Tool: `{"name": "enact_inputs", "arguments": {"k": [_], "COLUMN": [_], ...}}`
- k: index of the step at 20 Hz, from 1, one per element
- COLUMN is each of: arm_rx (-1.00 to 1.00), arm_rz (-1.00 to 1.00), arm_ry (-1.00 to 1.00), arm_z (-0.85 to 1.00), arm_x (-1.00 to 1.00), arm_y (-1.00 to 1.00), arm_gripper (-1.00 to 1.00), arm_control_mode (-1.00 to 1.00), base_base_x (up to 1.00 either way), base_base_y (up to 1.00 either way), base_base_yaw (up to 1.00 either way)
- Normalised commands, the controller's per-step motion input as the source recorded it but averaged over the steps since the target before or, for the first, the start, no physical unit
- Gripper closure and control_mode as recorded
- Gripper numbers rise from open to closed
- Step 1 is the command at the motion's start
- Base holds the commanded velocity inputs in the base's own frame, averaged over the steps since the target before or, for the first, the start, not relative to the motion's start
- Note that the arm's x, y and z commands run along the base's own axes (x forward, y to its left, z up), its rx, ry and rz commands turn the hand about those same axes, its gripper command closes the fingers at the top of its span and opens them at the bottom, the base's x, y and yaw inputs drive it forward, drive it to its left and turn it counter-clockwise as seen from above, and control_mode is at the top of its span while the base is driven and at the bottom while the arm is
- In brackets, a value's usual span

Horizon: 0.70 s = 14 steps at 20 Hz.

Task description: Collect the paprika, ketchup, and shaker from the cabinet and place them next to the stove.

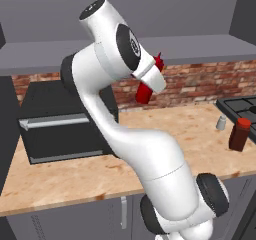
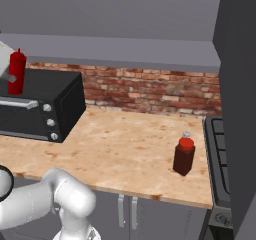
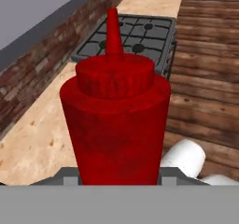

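The counter (image 2: pixel 130 149) runs wide and bare between the toaster oven (image 1: pixel 60 129) on the left and the stove (image 1: pixel 242 106) at the far right, with plenty of open room to carry across. The paprika (image 2: pixel 183 156) stands near the stove's edge, the shaker (image 1: pixel 221 123) just behind it. The ketchup (image 3: pixel 114 125) rides high above the counter, clamped low on its body by the gripper (image 1: pixel 148 80). It looks light, smooth plastic, perhaps slippery; the body is the sound hold, not the nozzle.

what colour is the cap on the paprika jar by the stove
Red, on a dark brown-red paprika jar beside the stove. The right base view shows it best.
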Motion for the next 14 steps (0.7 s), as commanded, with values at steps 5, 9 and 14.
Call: {"name": "enact_inputs", "arguments": {"k": [5, 9, 14], "arm_rx": [0.00, -0.01, -0.02], "arm_rz": [-0.24, -0.21, -0.26], "arm_ry": [-0.02, -0.02, 0.01], "arm_z": [-0.64, -0.67, -0.64], "arm_x": [-0.09, 0.13, 0.67], "arm_y": [-0.98, -0.75, -0.67], "arm_gripper": [1.00, 1.00, 1.00], "arm_control_mode": [-1.00, -1.00, -1.00], "base_base_x": [0.00, 0.00, 0.00], "base_base_y": [0.00, 0.00, 0.00], "base_base_yaw": [0.00, 0.00, 0.00]}}
